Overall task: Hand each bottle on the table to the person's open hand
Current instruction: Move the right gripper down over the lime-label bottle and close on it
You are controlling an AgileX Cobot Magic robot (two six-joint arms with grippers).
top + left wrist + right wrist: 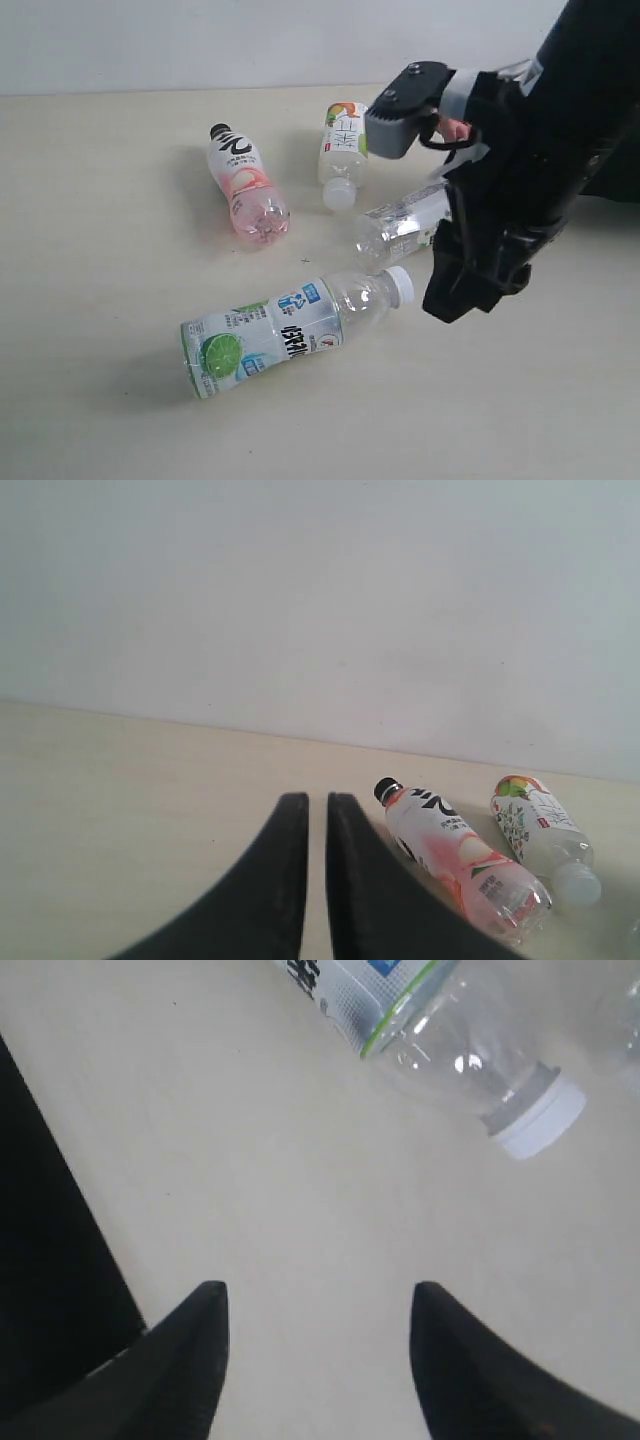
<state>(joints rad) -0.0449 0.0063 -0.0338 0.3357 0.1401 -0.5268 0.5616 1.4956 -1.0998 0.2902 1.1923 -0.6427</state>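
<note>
Four bottles lie on their sides on the table (100, 250). The lime-label bottle (265, 340) is nearest, and its white cap (535, 1120) points toward my right gripper (443, 303). That gripper (320, 1290) hangs open over bare table just short of the cap, with nothing between its fingers. The white-blue label bottle (400, 225) is partly hidden behind the right arm. Further back lie the pink-label bottle (245, 185) (455, 865) and the white-green label bottle (343, 145) (540, 825). My left gripper (317, 798) is shut and empty. The person's open hand is partly hidden behind my right gripper.
The right arm's black bulk (540, 150) fills the right side of the exterior view. A pale wall (250, 40) runs behind the table's far edge. The pink-label bottle lies close beside my left gripper's fingers in the left wrist view.
</note>
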